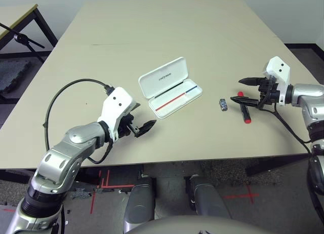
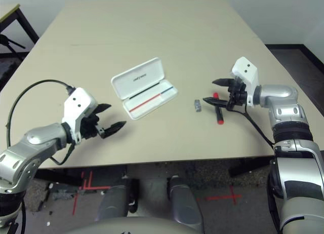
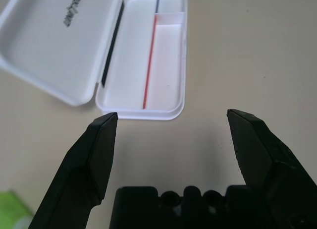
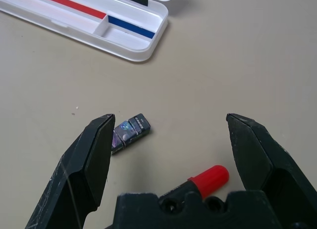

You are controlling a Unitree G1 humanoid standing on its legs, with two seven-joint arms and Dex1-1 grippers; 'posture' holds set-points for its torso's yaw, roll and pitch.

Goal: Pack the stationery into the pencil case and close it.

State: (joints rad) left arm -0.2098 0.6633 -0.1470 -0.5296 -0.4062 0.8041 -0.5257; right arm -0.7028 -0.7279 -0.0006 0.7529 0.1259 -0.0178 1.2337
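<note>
On a beige bench point(image 1: 167, 51), a white pencil case point(image 1: 170, 87) is lying open near the middle, its lid folded back and a red and blue stripe showing inside its empty tray.

The right gripper point(image 1: 243, 90) is hovering at the case's three o'clock, its two black fingers spread wide and holding nothing. A red marker point(image 1: 244, 110) is lying just under and beside it, its red tip showing between the fingers in the right wrist view. A tiny dark-grey block point(image 1: 223, 105) is sitting at the marker's nine o'clock, between the marker and the case, close to the marker but apart from it.

The left gripper point(image 1: 140, 124) is hanging at the case's seven o'clock, also fully open and empty, pointing toward the near short end of the case. A patch of lime green point(image 3: 11, 209), probably the highlighter, is peeking in at the corner of the left wrist view.

Likely risks: closing on the marker could nudge the small block or roll the marker away. The block is tiny and may slip from wide fingers. The left gripper, so near the light case, could shove it or knock the lid.
</note>
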